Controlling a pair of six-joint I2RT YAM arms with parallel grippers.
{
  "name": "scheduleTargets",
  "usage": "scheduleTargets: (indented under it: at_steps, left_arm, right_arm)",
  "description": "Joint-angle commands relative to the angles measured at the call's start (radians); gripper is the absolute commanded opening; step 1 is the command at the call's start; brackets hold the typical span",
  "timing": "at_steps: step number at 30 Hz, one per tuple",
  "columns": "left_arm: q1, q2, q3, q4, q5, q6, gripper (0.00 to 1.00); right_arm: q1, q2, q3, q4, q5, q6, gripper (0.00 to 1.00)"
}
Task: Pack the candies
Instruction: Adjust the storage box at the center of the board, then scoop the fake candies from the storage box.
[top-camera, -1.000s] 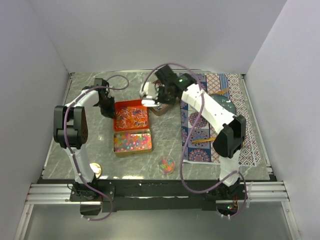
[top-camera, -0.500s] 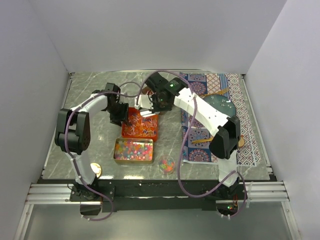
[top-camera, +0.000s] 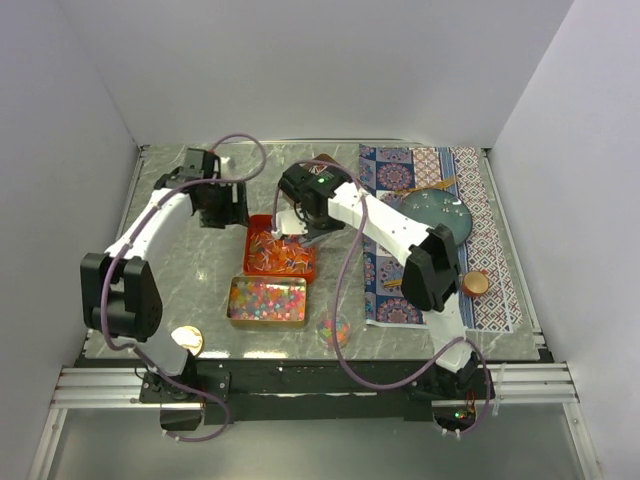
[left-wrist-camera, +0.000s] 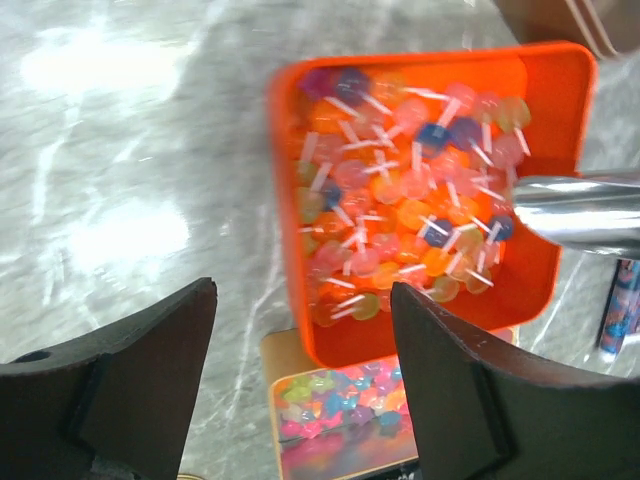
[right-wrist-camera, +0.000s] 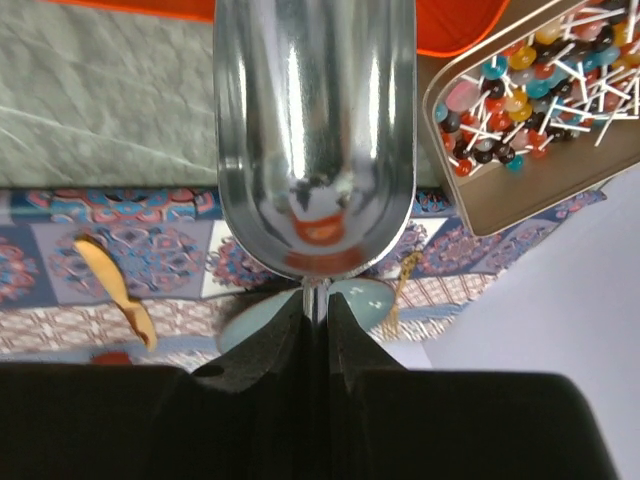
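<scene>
The candies are small lollipops with white sticks heaped in an orange tray (top-camera: 281, 252) (left-wrist-camera: 425, 190), and multicoloured jelly pieces in a gold tin (top-camera: 267, 301) (left-wrist-camera: 345, 420) just in front of it. My left gripper (top-camera: 238, 209) (left-wrist-camera: 305, 300) is open, just off the tray's left edge, with nothing between its fingers. My right gripper (top-camera: 303, 215) (right-wrist-camera: 316, 300) is shut on the thin handle of a silver scoop (right-wrist-camera: 315, 130) (left-wrist-camera: 585, 210), whose empty bowl reaches over the tray's right side. Another tin of lollipops (right-wrist-camera: 540, 110) shows in the right wrist view.
A small glass bowl of candies (top-camera: 333, 328) stands near the front edge. A gold round lid (top-camera: 187, 340) lies front left. The patterned mat (top-camera: 400, 280) on the right carries a teal plate (top-camera: 443, 214), an orange cup (top-camera: 475, 283) and a wooden spoon (right-wrist-camera: 112, 282).
The left gripper has opened, let go of the orange tray and risen. The tray and gold tin slid toward the front. The right arm came down a little with the scoop.
</scene>
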Motion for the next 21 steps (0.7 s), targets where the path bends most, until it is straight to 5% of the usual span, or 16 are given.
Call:
scheduleTargets:
  at_steps: [1,9,21]
  left_arm:
    - [0.136,-0.005,-0.07,0.022,0.031,-0.051,0.75]
    - [0.347,0.025,-0.086,0.037,0.183,-0.065,0.71]
    - [0.362,-0.115,-0.213,0.095,0.226,-0.054,0.71]
  right_arm:
    - [0.02,0.064,0.109,-0.088,0.13,-0.31,0.0]
    - [0.064,0.138,0.147,-0.092,0.304,-0.428,0.0]
    - [0.118,0.221,0.135,-0.066,0.5,-0.611,0.0]
